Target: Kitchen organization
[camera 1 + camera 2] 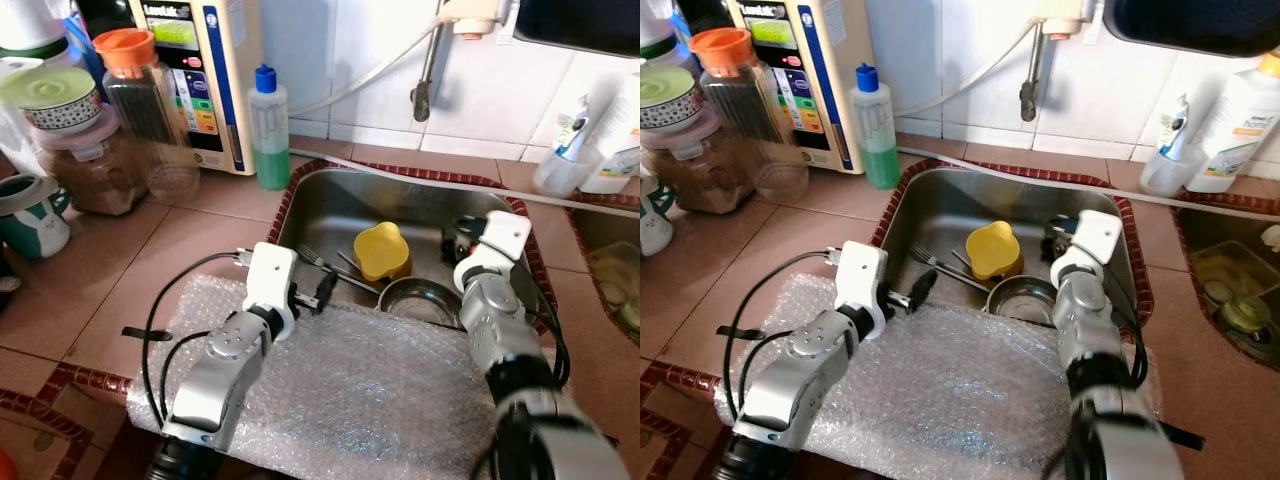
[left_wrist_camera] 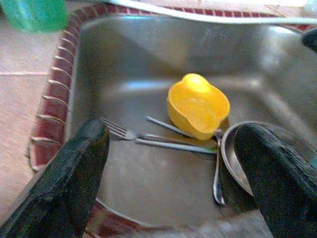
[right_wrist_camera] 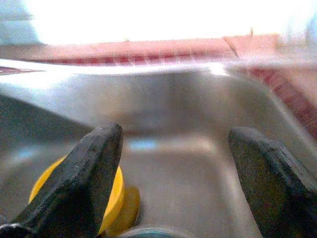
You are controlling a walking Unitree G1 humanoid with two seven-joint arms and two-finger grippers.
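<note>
A yellow cup (image 1: 381,249) lies on its side in the steel sink (image 1: 340,205), beside a fork (image 2: 121,132), a spoon (image 2: 218,176) and a small steel bowl (image 1: 418,299). My left gripper (image 1: 322,290) hovers open over the sink's near left edge, pointing at the fork and cup. My right gripper (image 1: 462,240) is open inside the sink's right side, just right of the cup and above the bowl. Nothing is between either pair of fingers (image 2: 81,173).
Bubble wrap (image 1: 370,390) covers the counter in front of the sink. A green soap bottle (image 1: 269,128), jars (image 1: 140,85), a mug (image 1: 32,215) and a water purifier (image 1: 205,70) stand at the back left. The tap (image 1: 430,70) hangs above. A second basin (image 1: 610,260) lies to the right.
</note>
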